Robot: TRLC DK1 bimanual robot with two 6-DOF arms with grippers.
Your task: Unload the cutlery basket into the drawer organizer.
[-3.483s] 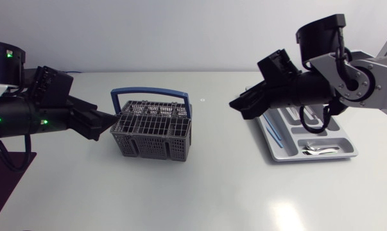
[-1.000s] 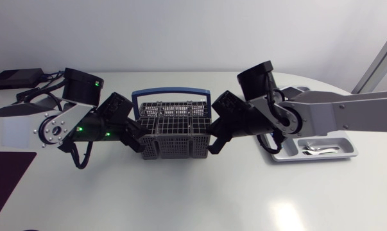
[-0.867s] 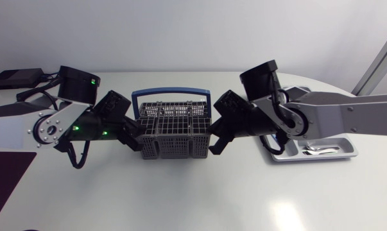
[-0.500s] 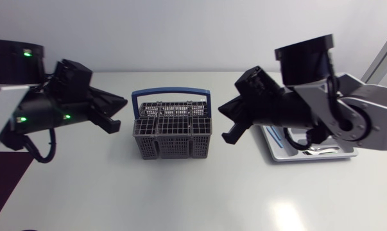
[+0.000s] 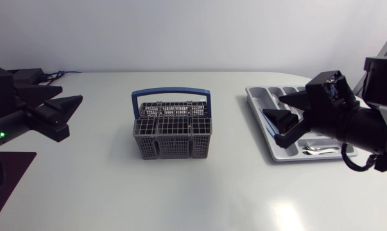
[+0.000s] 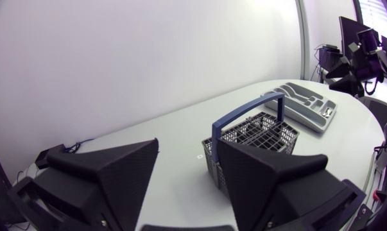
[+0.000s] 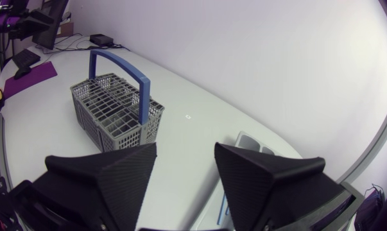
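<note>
**Both arms off to the sides, basket waiting mid-table.** Left gripper (image 5: 73,115) at the table's L edge, right gripper (image 5: 278,122) raised over the drawer organizer (image 5: 254,97). Both have jaws wide apart w/ nothing between them.

Cutlery basket (image 5: 174,131) stands upright at ctr, well apart from both, w/ its blue handle (image 5: 171,95) arched over it. It's prob. light, stiff plastic mesh. The handle or the two end walls look the surest holds; the mesh sides may flex. Can't tell through the grid top if any cutlery is inside.

The organizer looks grey, rigid & shallow. Spoons (image 5: 318,151) lie in its front compartment: thin, hard, likely slippery, best pinched across the shaft.

Table (image 5: 180,192) is smooth, white & glossy, so things may slide. Open surface btwn basket & organizer; dark mat (image 5: 7,170) at the L edge.
</note>
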